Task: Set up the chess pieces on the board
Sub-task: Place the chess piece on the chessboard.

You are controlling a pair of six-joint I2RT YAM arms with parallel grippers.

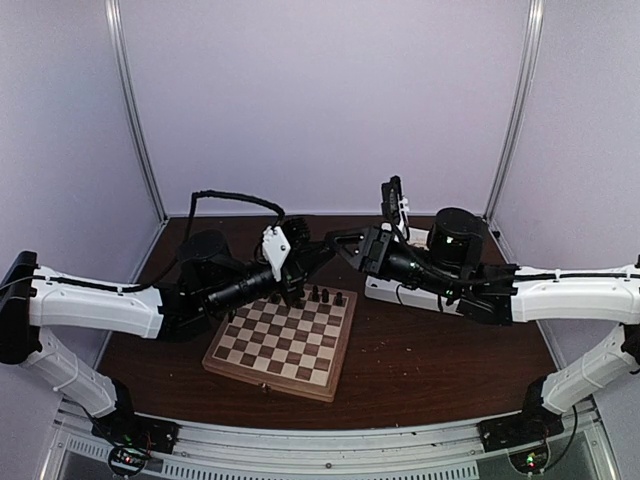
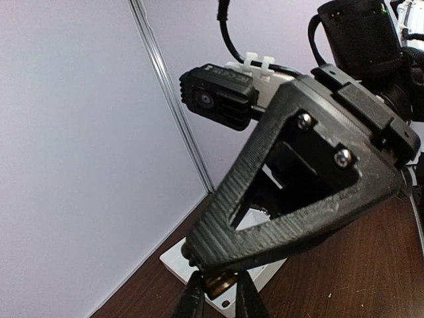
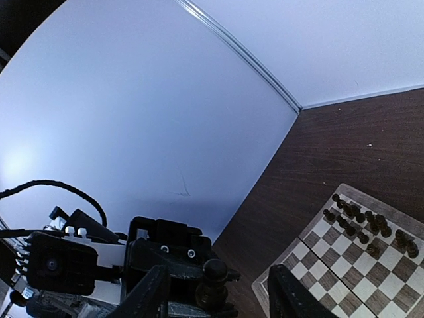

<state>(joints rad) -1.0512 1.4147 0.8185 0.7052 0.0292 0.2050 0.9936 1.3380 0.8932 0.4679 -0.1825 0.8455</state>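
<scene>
The board lies at the table's middle, with several dark chess pieces along its far rows, also in the right wrist view. Behind the board both grippers meet in the air. My left gripper is shut on a dark brown chess piece, pinched between its two fingers. My right gripper stands open, its fingers apart on either side of that same piece without touching it. In the top view the left gripper and the right gripper are tip to tip.
A white compartment tray sits on the brown table at the back right, partly under the right arm. Pale walls and metal corner posts close in the back and sides. The board's corner lies right of my right fingers.
</scene>
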